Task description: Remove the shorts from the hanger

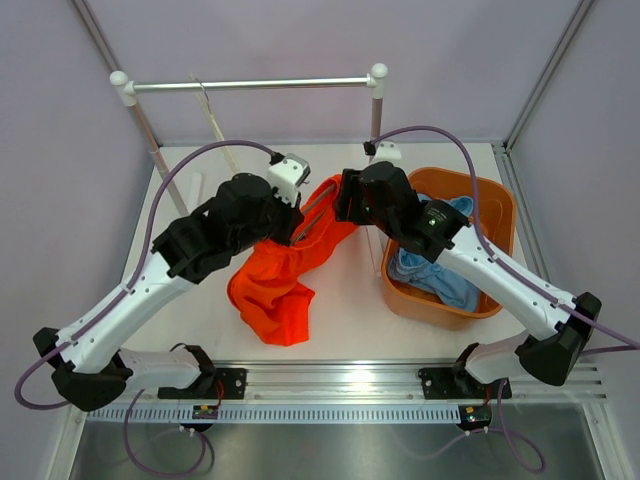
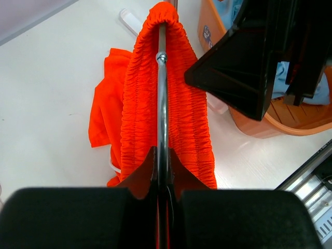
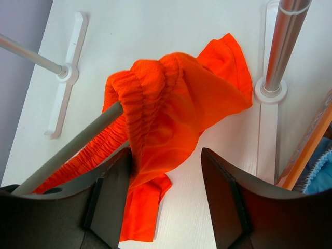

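Observation:
The orange shorts (image 1: 275, 285) hang from a metal hanger (image 1: 316, 208) held low over the table, legs hanging down. My left gripper (image 2: 162, 155) is shut on the hanger's bar (image 2: 162, 93), with the gathered orange waistband (image 2: 181, 104) stretched over both sides of it. My right gripper (image 3: 166, 155) is open at the hanger's far end (image 3: 67, 148), its left finger against the bunched waistband (image 3: 150, 88). The light blue shorts (image 1: 440, 275) lie in the orange basket (image 1: 497, 200).
A clothes rack (image 1: 250, 85) stands at the back, its right post (image 3: 282, 41) just beside my right gripper. A light hanger (image 1: 212, 115) hangs on its rail. White rack feet (image 3: 67, 78) lie on the table. The basket (image 2: 290, 124) sits right of both grippers.

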You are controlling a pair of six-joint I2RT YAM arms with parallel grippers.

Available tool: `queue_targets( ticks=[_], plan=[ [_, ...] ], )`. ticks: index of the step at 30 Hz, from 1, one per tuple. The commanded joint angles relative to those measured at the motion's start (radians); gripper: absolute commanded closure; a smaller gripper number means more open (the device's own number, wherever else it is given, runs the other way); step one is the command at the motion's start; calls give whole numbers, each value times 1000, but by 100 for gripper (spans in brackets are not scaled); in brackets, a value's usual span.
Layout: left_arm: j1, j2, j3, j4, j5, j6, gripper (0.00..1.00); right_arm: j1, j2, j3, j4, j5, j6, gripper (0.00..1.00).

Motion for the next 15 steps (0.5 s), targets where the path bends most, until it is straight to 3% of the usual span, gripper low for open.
queue_targets(
  ticks=[1, 6, 15],
  plan=[
    [-9, -47, -14, 65, 38, 8, 100, 13, 16, 62, 21, 57, 20, 38],
    [-14, -76, -43, 48, 50, 9, 100, 11, 19, 61, 33, 78, 23, 53],
    [-24, -150, -77, 27, 79, 5, 100, 11, 45, 90, 22, 141, 17, 95]
  ],
)
